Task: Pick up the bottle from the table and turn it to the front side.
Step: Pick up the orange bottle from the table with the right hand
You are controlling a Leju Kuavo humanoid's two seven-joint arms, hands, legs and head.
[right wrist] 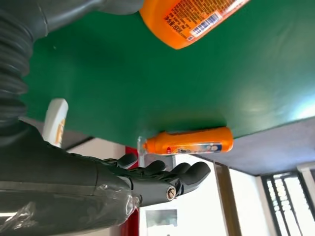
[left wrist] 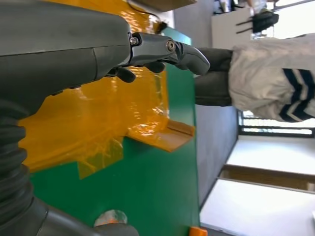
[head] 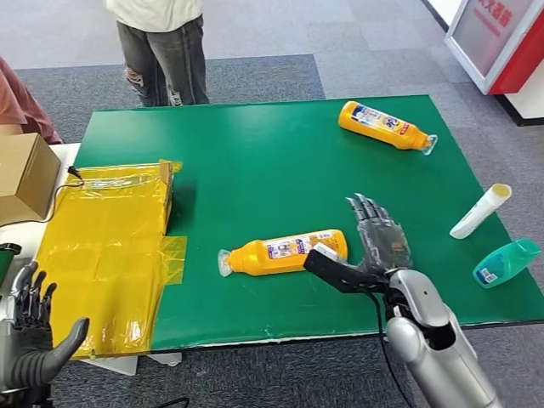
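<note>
The green rectangular table mat [head: 275, 170] covers most of the table top. On its left part lies a raised piece of cardboard wrapped in yellow tape, taped down and reaching to the near left edge; beyond it, at the far left, sits a brown cardboard box [head: 25, 174]. A person in dark ripped jeans [head: 163, 55] stands at the far side of the table, and the pink sleeve [head: 19, 102] of a second person shows at the far left.

The robot's right hand [head: 375, 251] hovers over the mat right of centre, fingers straight and spread, thumb pointing left towards the base of the near bottle; it holds nothing. The robot's left hand [head: 29, 331] is low at the near left corner, off the mat, fingers loosely apart and empty.

The orange plastic bottle with a printed label [head: 282, 252] lies on its side near the middle of the mat, clear cap pointing left, its base just beside the right thumb; whether they touch cannot be told. A second orange bottle [head: 385, 126] lies on its side at the far right, cap to the right. At the right edge lie a white tube with a yellow end [head: 481, 211] and, nearer, a translucent teal bottle [head: 506, 262].
</note>
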